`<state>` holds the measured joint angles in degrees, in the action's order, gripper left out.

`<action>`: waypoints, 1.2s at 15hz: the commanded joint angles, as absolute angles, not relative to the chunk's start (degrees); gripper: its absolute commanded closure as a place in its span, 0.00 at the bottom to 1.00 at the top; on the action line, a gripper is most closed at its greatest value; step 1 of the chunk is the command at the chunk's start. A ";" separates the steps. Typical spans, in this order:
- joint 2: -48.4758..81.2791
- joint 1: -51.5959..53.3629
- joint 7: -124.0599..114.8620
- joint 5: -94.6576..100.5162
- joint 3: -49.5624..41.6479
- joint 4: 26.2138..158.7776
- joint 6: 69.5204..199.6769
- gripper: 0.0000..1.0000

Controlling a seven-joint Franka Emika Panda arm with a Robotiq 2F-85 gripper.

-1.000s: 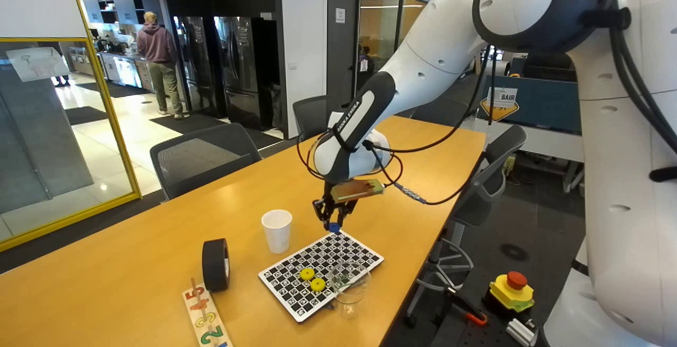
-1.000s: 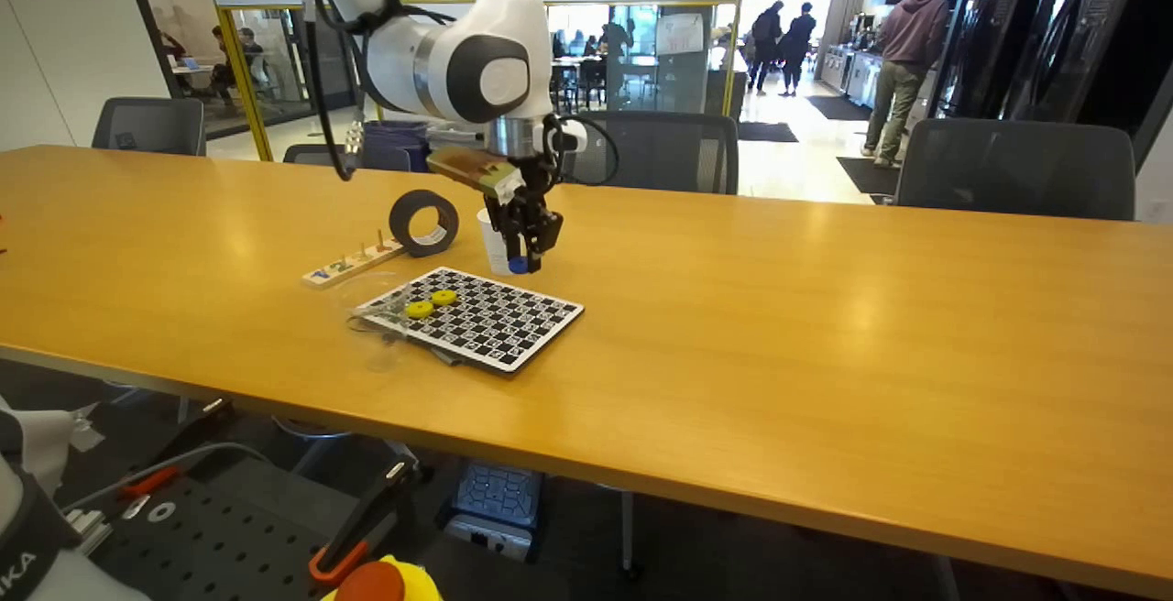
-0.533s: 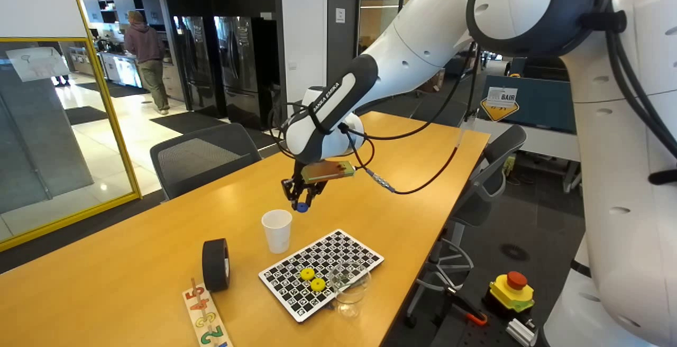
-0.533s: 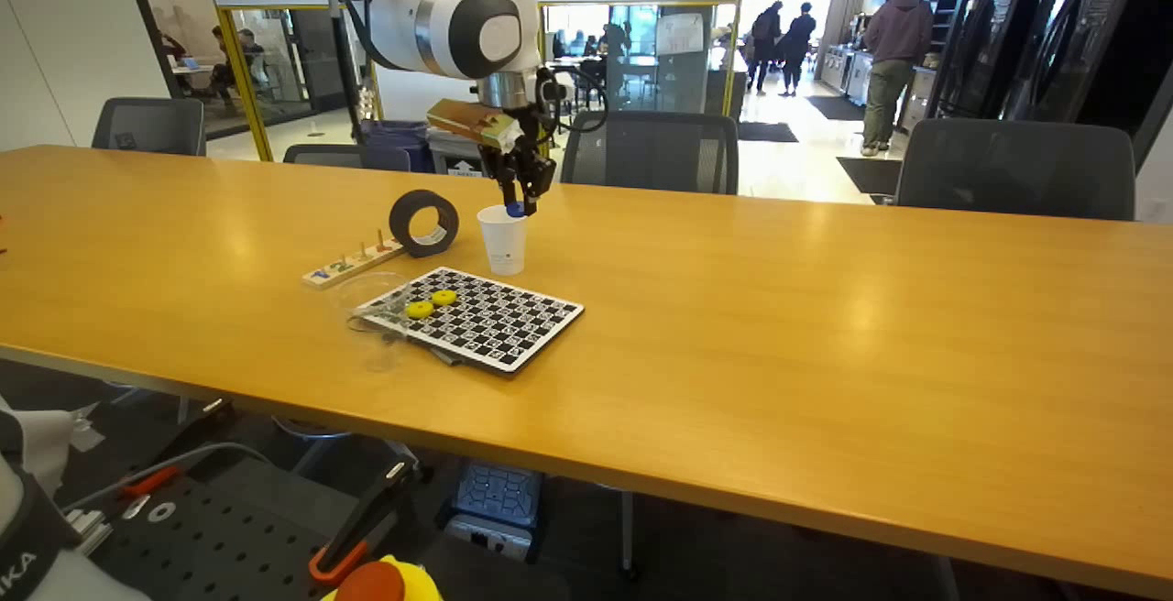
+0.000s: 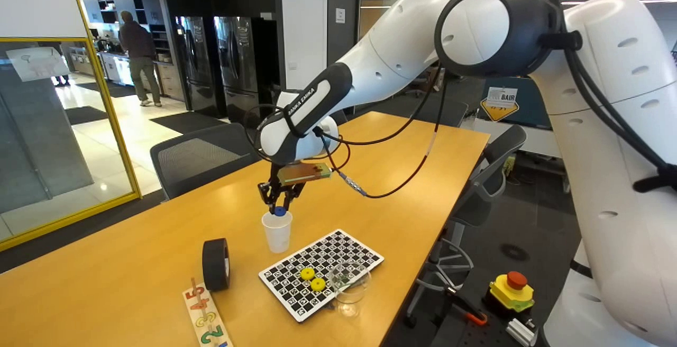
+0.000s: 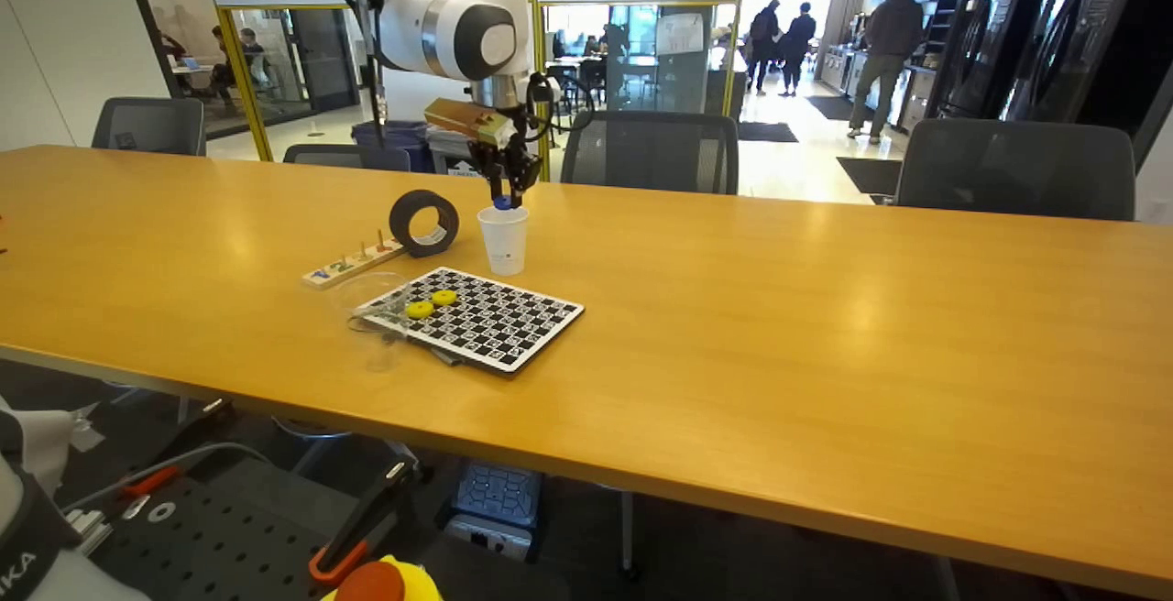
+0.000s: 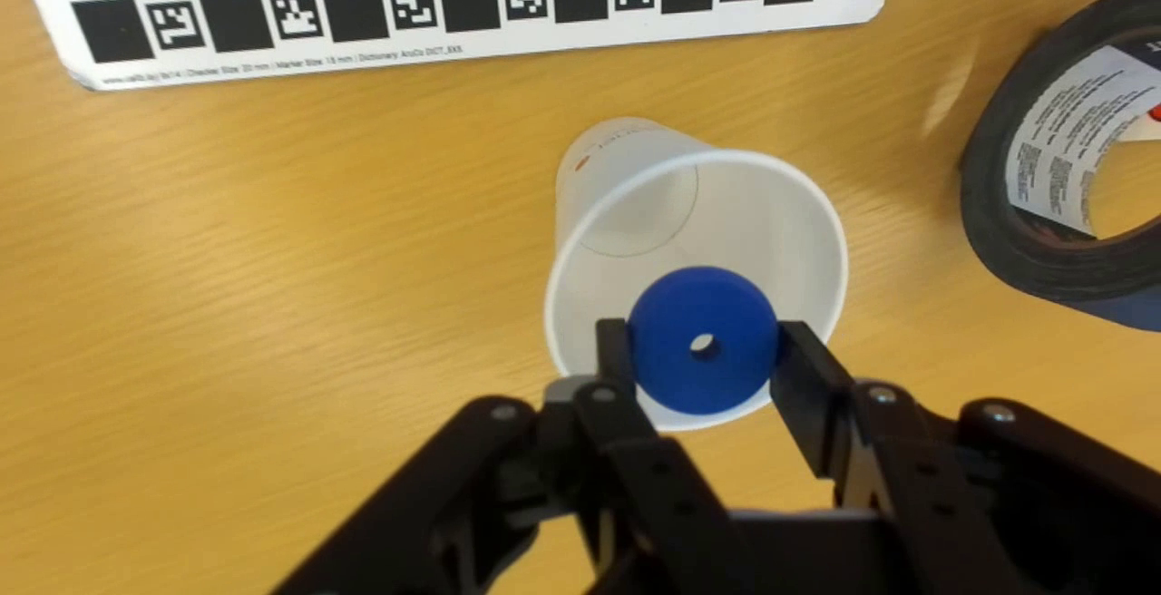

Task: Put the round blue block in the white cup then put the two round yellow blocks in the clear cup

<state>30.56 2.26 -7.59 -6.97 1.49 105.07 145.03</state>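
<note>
My gripper (image 7: 704, 341) is shut on the round blue block (image 7: 703, 300), one fingertip on each side. The block has a small centre hole. It is held just above the white cup (image 7: 594, 169), covering part of its opening in the wrist view. In both exterior views the blue block (image 5: 280, 211) (image 6: 502, 202) is at the rim of the upright white cup (image 5: 277, 235) (image 6: 504, 245). Two round yellow blocks (image 5: 307, 274) (image 5: 318, 284) lie on the checkered board, out of the wrist view. The clear cup (image 5: 350, 286) stands by the board's edge, hard to see.
The checkered board (image 5: 344, 244) (image 7: 544, 37) lies beside the white cup. A black tape roll (image 5: 214, 265) (image 7: 989, 169) stands on its edge on the cup's other side. A wooden number strip (image 5: 203, 312) with pegs lies near the roll.
My gripper, holding the blue block, has moved from over the board's corner up and across to above the white cup. Cups and yellow blocks have not moved.
</note>
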 commanded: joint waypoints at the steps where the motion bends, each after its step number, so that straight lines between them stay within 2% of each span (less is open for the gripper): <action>1: 34.54 2.13 -6.69 -6.99 2.16 98.67 141.49 0.37; 6: 34.74 2.47 -6.35 -6.23 1.89 99.00 140.92 0.02; 18: 19.44 6.52 -6.80 -3.06 2.34 123.56 146.49 0.00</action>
<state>25.60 5.70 -5.92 -4.40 2.20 115.63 143.86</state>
